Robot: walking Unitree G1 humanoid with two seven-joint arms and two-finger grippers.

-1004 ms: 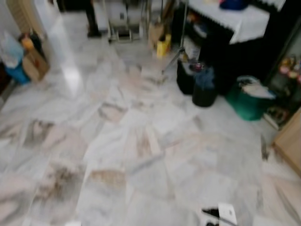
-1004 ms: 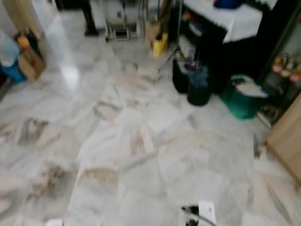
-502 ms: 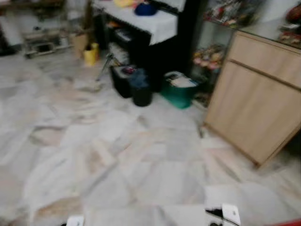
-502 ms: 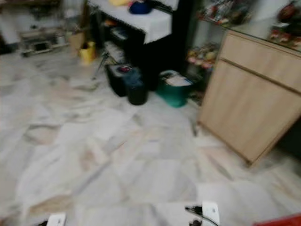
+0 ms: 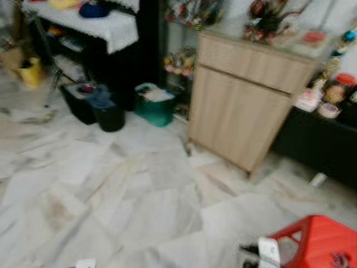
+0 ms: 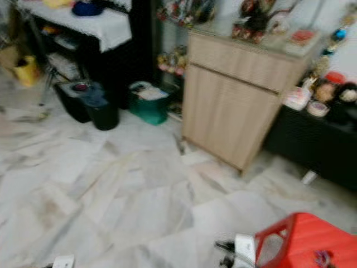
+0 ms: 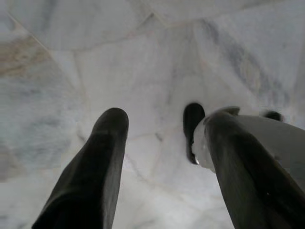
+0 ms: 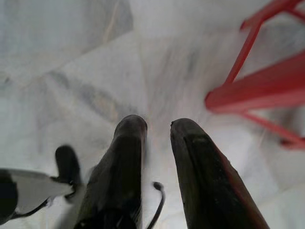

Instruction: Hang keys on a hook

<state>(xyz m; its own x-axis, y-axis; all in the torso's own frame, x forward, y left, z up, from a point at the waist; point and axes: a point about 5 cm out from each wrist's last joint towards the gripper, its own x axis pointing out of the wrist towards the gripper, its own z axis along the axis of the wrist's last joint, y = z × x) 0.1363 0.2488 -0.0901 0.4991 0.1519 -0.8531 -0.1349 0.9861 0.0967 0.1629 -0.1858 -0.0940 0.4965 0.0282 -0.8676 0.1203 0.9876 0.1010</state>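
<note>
Red stool (image 5: 319, 241) (blurred) by cabinet (image 5: 245, 106).

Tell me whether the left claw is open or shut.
Open. In the left wrist view the left claw has its two black fingers spread wide apart, with bare marble floor between them, holding nothing.

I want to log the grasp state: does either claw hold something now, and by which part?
Nothing is held. The left claw is open above the marble floor; the right claw has nothing between its fingers.
</note>
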